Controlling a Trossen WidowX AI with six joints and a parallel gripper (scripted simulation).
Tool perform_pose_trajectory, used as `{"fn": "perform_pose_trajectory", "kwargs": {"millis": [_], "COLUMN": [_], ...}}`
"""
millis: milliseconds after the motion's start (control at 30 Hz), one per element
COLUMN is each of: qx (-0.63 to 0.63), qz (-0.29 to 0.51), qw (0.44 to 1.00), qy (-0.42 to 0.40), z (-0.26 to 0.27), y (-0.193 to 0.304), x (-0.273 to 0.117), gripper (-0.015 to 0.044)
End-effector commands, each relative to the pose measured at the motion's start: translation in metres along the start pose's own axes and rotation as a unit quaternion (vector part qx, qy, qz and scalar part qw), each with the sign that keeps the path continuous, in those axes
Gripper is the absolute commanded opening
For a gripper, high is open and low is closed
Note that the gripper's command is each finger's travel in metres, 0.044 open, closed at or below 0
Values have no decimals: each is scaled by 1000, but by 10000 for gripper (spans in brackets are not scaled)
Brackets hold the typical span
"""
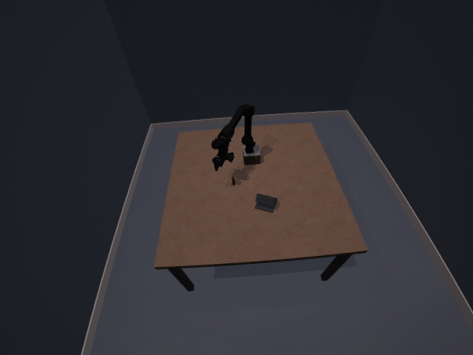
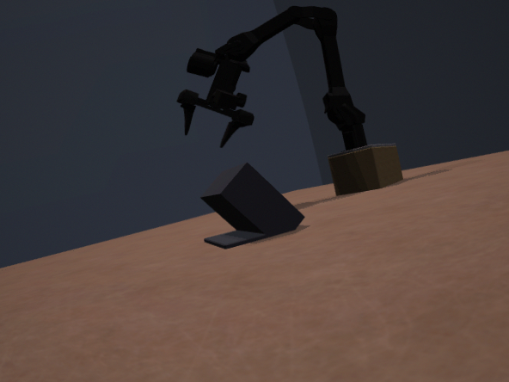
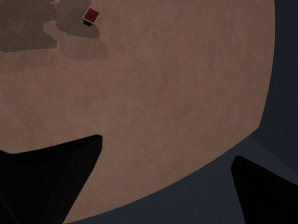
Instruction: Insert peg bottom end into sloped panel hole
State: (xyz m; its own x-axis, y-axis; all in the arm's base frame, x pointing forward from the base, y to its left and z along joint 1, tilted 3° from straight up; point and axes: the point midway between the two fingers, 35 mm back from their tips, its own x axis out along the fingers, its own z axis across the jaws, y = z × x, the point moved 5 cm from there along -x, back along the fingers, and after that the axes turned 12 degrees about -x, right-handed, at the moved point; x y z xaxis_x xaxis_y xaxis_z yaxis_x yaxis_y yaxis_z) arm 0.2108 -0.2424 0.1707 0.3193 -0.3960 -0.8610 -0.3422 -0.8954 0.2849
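Observation:
A small dark red peg [image 1: 233,181] [image 3: 91,16] stands upright on the table. Its square red top shows near the top edge of the wrist view, left of centre. The peg is not visible in the exterior view. The dark grey sloped panel block [image 1: 266,199] [image 2: 263,204] stands on a thin base plate; no hole can be made out in its visible faces. My gripper [image 1: 222,165] [image 2: 204,141] [image 3: 171,154] is open and empty, high above the table. In the top view it appears up and to the left of the peg, well apart from it.
The arm's base box [image 1: 252,159] [image 2: 365,169] stands on the wooden table [image 1: 208,232] [image 2: 258,310], behind the peg and panel in the top view. The arm's shadows fall beside the peg. A table edge crosses the right and lower parts of the wrist view.

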Motion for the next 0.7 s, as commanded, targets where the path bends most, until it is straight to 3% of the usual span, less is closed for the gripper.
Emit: {"fn": "perform_pose_trajectory", "kwargs": {"millis": [0,667], "qx": [-67,-355], "qz": [-22,-140], "qw": [997,919], "qy": [-26,-98], "z": [2,14], "y": [-10,-56], "x": [10,41], "gripper": [440,440]}}
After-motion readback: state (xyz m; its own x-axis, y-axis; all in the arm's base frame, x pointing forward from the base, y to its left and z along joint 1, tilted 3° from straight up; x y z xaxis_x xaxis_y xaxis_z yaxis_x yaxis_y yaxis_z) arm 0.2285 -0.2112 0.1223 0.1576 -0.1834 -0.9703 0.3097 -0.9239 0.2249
